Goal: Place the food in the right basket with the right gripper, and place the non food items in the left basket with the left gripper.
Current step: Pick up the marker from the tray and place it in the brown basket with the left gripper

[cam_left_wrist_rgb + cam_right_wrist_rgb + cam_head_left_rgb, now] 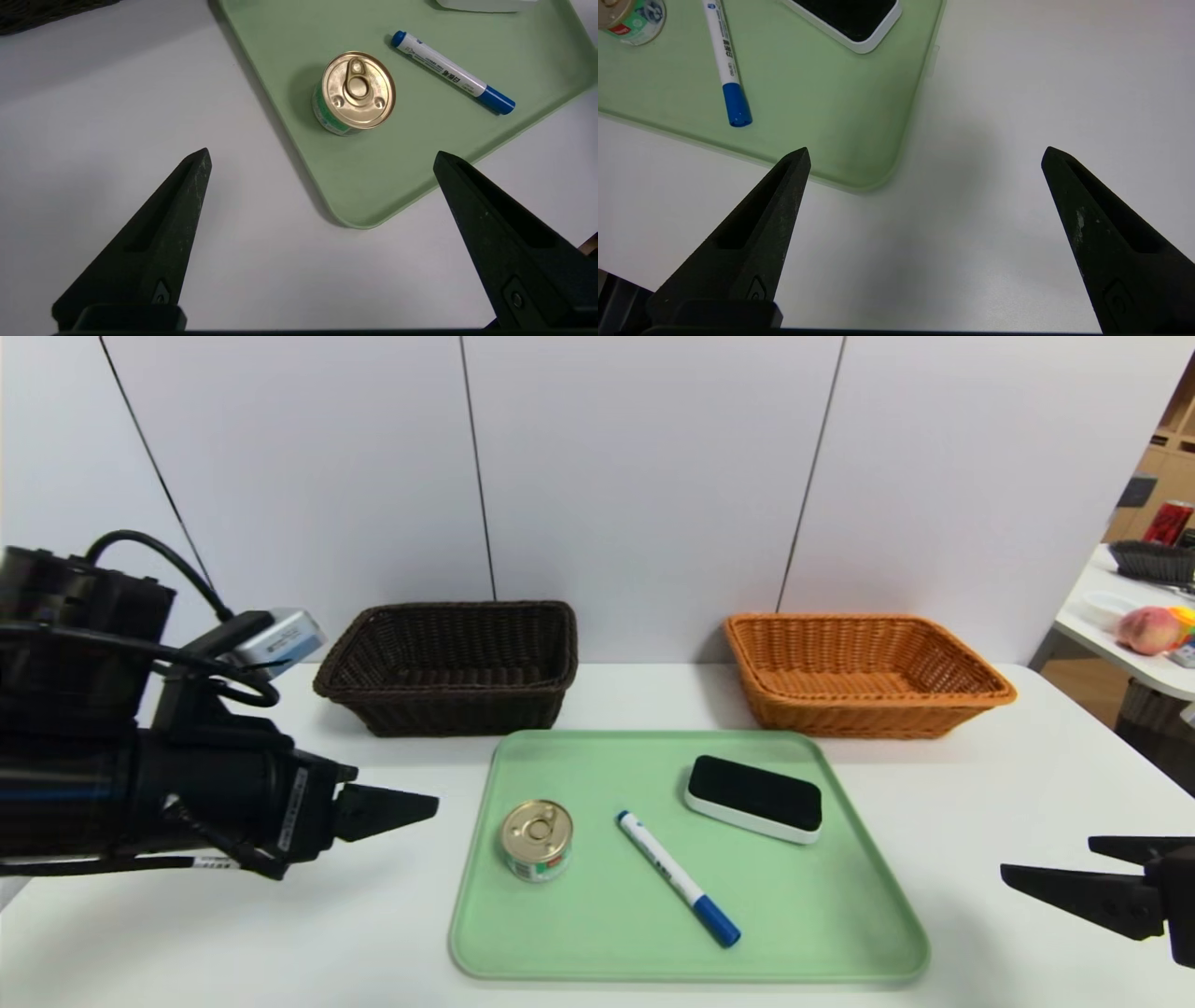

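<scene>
On a white table [980, 775], a green tray [794, 905] holding a can [537, 840] upright near its left edge, a marker [679, 878] lying slantwise in the middle with blue cap toward the near edge, and an eraser [754, 797] felt side up toward the far right. Behind the tray, a dark brown basket [451, 667] at left and an orange basket [861, 674] at right, both apart from the tray. Left gripper [322, 158] spread wide, holding nothing, above bare table just beside the tray's left edge, aimed toward the can. Right gripper [924, 154] likewise spread wide and holding nothing, over the table off the tray's near right corner.
</scene>
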Controlling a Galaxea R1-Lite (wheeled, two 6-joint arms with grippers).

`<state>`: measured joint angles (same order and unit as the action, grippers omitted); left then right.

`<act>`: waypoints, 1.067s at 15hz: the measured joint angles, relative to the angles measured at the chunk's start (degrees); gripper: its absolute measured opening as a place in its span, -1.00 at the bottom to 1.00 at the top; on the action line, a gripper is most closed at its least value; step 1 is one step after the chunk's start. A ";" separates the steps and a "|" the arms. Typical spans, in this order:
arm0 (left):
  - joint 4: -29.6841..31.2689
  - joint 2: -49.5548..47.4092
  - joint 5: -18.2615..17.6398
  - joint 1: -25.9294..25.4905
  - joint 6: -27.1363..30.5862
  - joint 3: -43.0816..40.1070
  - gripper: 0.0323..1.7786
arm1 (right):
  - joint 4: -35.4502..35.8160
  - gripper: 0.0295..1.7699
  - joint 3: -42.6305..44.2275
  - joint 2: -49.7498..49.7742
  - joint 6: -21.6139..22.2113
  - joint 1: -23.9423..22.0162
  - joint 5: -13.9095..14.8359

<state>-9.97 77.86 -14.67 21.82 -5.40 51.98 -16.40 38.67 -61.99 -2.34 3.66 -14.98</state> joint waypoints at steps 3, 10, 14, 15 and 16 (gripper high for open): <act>-0.02 5.88 4.91 6.75 -3.15 4.79 0.90 | 0.61 0.93 -0.46 -2.07 0.06 0.00 -0.01; -0.77 17.42 16.26 22.44 -14.75 14.53 0.90 | 0.78 0.93 -0.96 -4.41 0.17 0.02 -0.48; -1.68 24.39 22.04 28.83 -19.63 20.18 0.90 | 2.26 0.93 -1.68 -4.77 0.44 0.02 -0.50; -2.18 25.70 22.46 30.07 -20.29 21.53 0.90 | 3.39 0.93 -2.34 -4.83 0.48 0.02 -0.48; -3.08 26.97 22.91 31.16 -21.05 23.06 0.90 | 4.61 0.93 -3.21 -4.85 0.52 0.02 -0.45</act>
<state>-13.06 104.83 8.24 52.98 -26.45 75.05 -11.79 35.46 -66.84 -1.82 3.68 -15.43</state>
